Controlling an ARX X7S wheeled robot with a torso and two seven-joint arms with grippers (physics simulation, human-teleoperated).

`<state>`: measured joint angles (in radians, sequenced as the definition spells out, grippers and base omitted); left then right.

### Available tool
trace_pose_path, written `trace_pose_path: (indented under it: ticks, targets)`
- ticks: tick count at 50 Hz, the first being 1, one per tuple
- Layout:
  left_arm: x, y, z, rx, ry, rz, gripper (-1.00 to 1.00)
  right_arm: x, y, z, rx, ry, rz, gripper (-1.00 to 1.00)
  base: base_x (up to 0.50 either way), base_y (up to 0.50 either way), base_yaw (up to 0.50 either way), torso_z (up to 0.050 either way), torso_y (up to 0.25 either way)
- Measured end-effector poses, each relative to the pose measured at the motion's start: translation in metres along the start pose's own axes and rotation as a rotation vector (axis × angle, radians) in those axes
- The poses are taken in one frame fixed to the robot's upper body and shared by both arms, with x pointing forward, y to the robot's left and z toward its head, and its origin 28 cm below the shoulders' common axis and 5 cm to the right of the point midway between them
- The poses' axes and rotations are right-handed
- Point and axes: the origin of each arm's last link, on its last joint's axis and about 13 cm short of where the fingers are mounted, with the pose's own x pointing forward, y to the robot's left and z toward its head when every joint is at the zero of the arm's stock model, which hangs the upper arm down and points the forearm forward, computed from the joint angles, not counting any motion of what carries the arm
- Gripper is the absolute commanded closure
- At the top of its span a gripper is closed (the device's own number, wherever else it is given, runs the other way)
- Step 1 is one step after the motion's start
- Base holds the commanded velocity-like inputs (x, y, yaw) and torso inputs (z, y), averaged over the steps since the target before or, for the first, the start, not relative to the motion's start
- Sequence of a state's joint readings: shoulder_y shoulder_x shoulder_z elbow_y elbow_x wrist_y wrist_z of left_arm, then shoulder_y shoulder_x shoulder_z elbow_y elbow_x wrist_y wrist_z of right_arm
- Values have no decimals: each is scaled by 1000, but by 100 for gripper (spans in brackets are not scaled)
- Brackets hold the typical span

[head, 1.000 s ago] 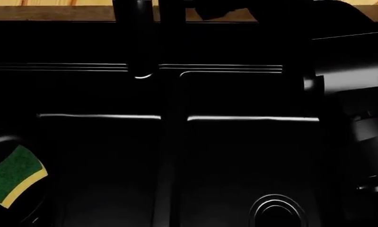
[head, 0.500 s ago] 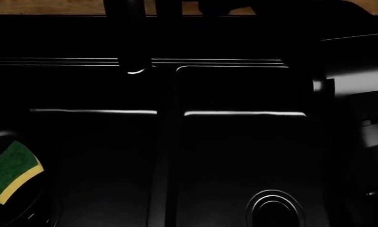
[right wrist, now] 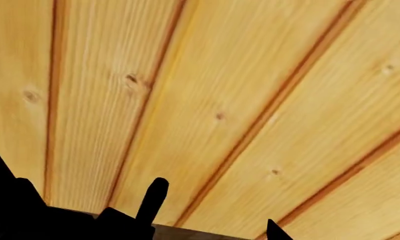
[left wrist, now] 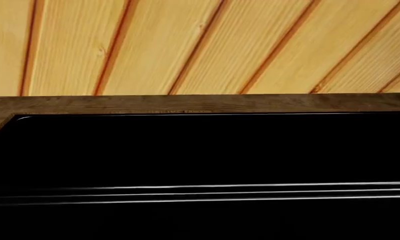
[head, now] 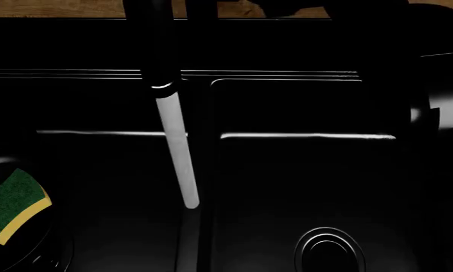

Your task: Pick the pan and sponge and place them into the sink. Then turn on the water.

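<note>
The black double sink point(head: 287, 136) fills the head view. A white stream of water point(head: 177, 153) runs from the spout of the tall black tap point(head: 160, 51) down onto the divider between the two basins. The round black pan point(head: 49, 243) lies in the left basin at the view's lower left, and the green and yellow sponge point(head: 11, 205) lies on it. My right arm point(head: 441, 73) reaches along the right side to the back of the sink. In the right wrist view my right gripper point(right wrist: 213, 215) is open and empty, facing the wooden wall. My left gripper's jaws do not show.
A round ringed drain point(head: 328, 249) sits in the right basin. A wooden plank wall point(left wrist: 200, 45) stands behind a brown counter strip point(left wrist: 200, 102) at the sink's ridged back rim point(left wrist: 200, 192). A black shape point(right wrist: 26, 215) is beside the right gripper.
A white water stream now runs from the tap spout, where there was none before. My right arm has shifted a little to the right. The pan and sponge have not moved.
</note>
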<state>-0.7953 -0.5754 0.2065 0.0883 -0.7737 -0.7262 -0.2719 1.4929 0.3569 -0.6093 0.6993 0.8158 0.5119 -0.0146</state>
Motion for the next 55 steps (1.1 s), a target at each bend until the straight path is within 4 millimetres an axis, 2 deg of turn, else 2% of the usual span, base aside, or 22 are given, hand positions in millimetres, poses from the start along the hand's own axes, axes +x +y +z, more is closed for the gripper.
trace_pose_path:
  ticks: [17, 36, 55]
  targets:
    - [0, 0, 0, 4, -2, 0, -100, 0, 0, -2, 42, -7, 8, -100, 0, 0, 0, 0, -6]
    - [0, -1, 0, 8, -2, 0, -100, 0, 9, -2, 34, -31, 81, -100, 0, 0, 0, 0, -5]
    - [-1, -1, 0, 9, -2, -1, -100, -26, 14, -3, -13, -61, 48, -100, 0, 0, 0, 0, -6]
